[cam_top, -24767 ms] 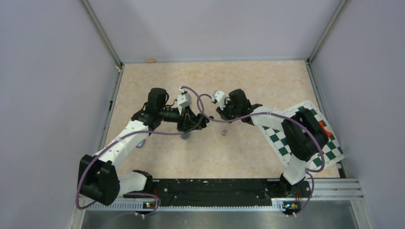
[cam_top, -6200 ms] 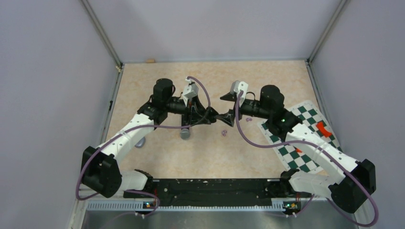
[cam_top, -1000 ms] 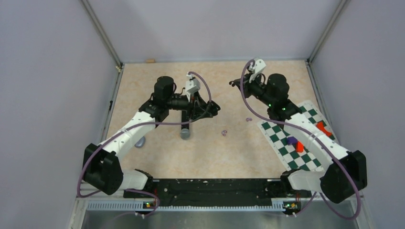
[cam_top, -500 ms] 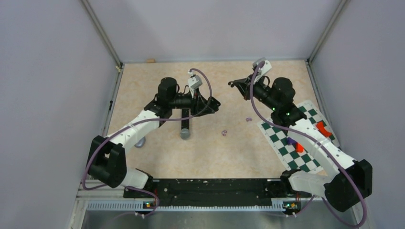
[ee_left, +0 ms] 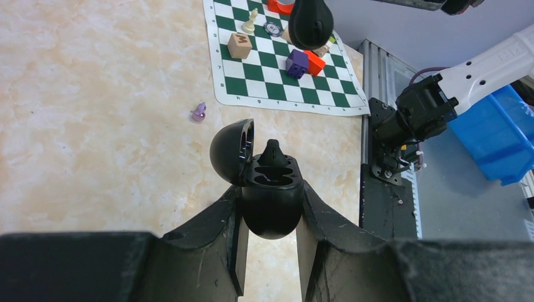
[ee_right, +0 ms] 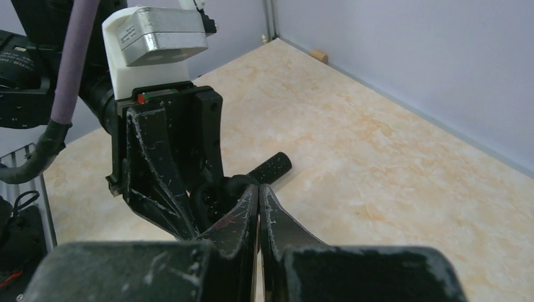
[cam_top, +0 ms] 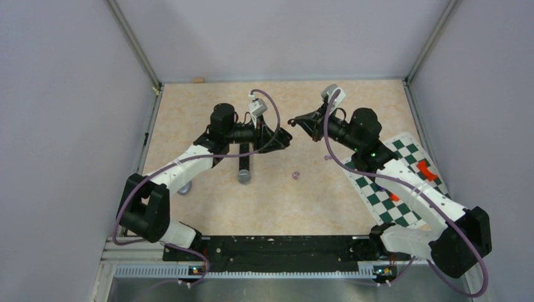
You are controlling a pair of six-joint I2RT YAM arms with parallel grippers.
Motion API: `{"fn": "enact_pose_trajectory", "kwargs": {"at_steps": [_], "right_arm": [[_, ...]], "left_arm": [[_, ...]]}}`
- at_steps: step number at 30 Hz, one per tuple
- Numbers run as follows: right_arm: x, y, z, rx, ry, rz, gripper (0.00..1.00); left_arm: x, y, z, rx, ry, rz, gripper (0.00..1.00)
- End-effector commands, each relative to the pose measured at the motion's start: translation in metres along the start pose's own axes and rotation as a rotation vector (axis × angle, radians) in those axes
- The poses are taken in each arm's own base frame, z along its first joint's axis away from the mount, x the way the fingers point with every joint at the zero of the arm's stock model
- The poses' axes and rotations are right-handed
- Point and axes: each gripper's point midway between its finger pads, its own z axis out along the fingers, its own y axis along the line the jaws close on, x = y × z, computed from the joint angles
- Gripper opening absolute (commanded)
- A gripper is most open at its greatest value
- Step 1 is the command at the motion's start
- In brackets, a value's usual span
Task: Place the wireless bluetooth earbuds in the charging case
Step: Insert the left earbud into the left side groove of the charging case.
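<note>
My left gripper [ee_left: 271, 202] is shut on the black charging case [ee_left: 272, 195] and holds it above the table. Its lid [ee_left: 232, 150] is open to the left. One black curled earbud [ee_left: 272, 153] stands in the far slot; the near slot looks empty. My right gripper [ee_right: 259, 187] is shut on a black earbud at its tips. It points at the case from just beyond it, and its tip [ee_left: 310, 22] shows in the left wrist view. In the top view the left gripper [cam_top: 281, 136] and right gripper [cam_top: 295, 121] nearly meet. Purple ring earbuds [cam_top: 295, 175] [cam_top: 327, 157] lie on the table.
A black microphone [cam_top: 244, 165] lies on the table under the left arm. A checkered mat [cam_top: 403, 182] with small pieces lies at the right. A grey object [cam_top: 184, 187] sits by the left arm. A purple piece [ee_left: 199, 112] lies near the mat.
My right gripper has risen from the table to near the left gripper's tip. The left gripper has barely moved, still holding the case.
</note>
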Motion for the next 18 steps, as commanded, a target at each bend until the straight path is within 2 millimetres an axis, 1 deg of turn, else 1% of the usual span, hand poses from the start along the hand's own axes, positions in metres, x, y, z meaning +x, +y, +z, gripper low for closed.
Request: {"fn": "enact_pose_trajectory", "kwargs": {"at_steps": [1,11,18], "right_arm": [[-0.007,0.016,0.005,-0.058,-0.042,-0.019,0.0],[0.014,0.028,0.018,-0.091,-0.009,-0.037,0.0],[0.018,0.027,0.02,-0.083,-0.006,-0.052,0.0]], "left_arm": [[-0.011,-0.006,0.002,0.037,-0.037,0.022,0.01],[-0.014,-0.013,0.001,0.061,-0.048,0.021,0.01],[-0.014,-0.015,0.0,0.069,-0.05,0.02,0.0]]}}
